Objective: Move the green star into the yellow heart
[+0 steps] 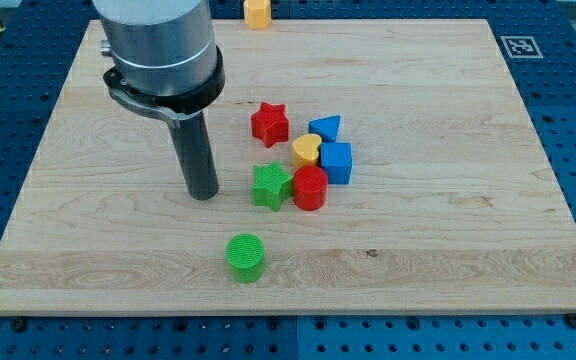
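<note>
1. Right now my tip [203,194] rests on the wooden table [448,240], left of the cluster of blocks near the middle; the dark rod rises from it into the grey arm housing [158,45] at the view's top left.
2. My tool is only this plain rod; it has no jaws to spread or press together, and it pinches nothing.
3. The green star [270,186] lies just to the view's right of my tip, near it but with a narrow gap of bare wood between; I cannot tell for sure whether they touch, though they look apart.
4. The yellow heart [307,149] sits up and to the right of the green star, very close to it; whether their edges meet cannot be made out.
5. A red cylinder [310,187] stands just beside the green star on its right, appearing to touch it; it lies directly below the yellow heart.
6. A blue cube [336,162] is pressed against the yellow heart's right side; a blue triangle [326,128] sits just above it.
7. A red star [269,124] lies above the green star, left of the yellow heart and slightly apart from it.
8. A green cylinder [245,257] stands alone towards the view's bottom, well below my tip.
9. A yellow block [257,13] sits at the table's top edge, its shape unclear.
</note>
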Robot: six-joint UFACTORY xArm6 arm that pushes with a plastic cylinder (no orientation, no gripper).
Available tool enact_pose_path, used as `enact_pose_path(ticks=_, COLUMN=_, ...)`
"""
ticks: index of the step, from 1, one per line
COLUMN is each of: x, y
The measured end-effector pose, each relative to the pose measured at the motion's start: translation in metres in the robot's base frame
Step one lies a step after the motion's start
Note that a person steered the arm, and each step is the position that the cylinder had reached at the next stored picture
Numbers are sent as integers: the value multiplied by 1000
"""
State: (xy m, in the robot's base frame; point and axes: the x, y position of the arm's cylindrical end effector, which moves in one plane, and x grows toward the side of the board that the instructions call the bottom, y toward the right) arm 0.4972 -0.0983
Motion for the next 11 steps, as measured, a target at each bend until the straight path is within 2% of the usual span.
enact_pose_path(ticks=4, x=2, y=13)
enact_pose_path(ticks=8, x=35, y=17)
enact_pose_path(ticks=11, x=11, y=69)
